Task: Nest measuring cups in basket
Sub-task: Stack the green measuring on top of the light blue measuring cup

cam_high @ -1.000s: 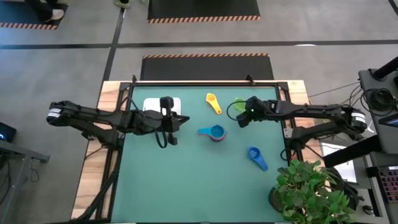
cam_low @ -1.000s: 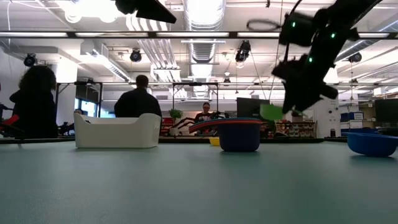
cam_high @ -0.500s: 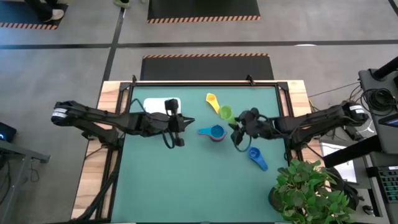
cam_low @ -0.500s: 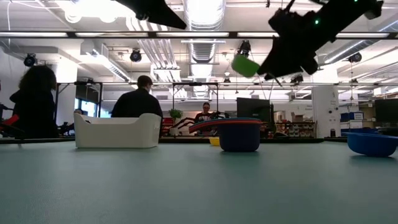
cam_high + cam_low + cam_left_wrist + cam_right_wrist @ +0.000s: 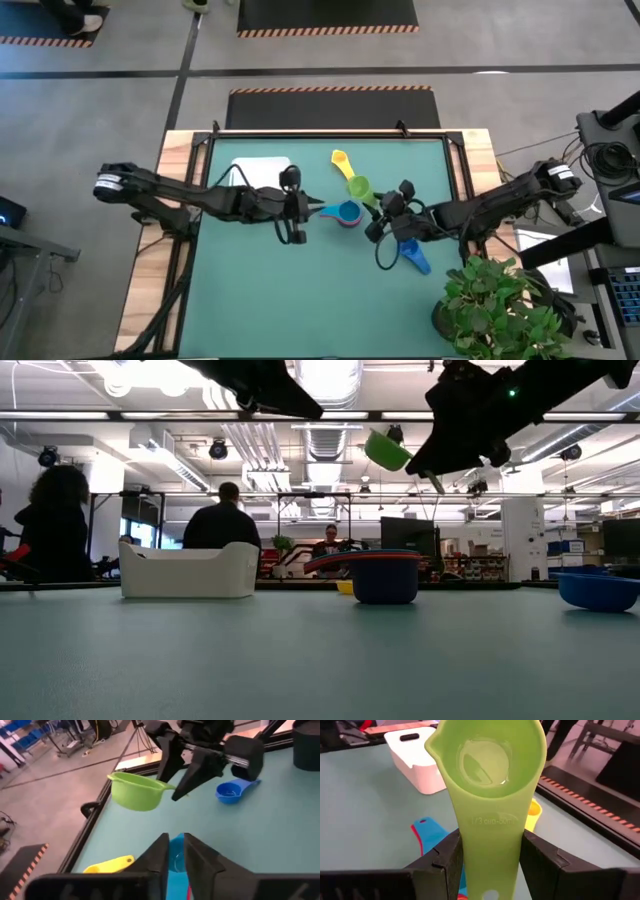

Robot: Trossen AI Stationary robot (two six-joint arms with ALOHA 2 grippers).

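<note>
Above the green bench (image 5: pixel 300 290) we see the right gripper (image 5: pixel 376 212) clamping the green cup (image 5: pixel 360 186) by its handle, bowl at its twelve o'clock; the left gripper (image 5: pixel 318 208) we cannot tell.

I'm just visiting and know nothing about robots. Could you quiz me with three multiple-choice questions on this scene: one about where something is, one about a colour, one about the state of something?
1. Where is the white basket?
A. On the table near the left arm
B. On the floor
C. Under the plant

2. What colour is the cup held by the right gripper?
A. Purple
B. Green
C. Red

3. How is the green cup right now?
A. Lying in the basket
B. Stacked on the dark blue cup
C. Held up in the air by its handle

Answers:
1. A: the high view shows the basket on the table, at the far side by the left arm.
2. B: the right wrist view shows a green handle between the fingers.
3. C: the low view shows it well above the table surface.
</note>
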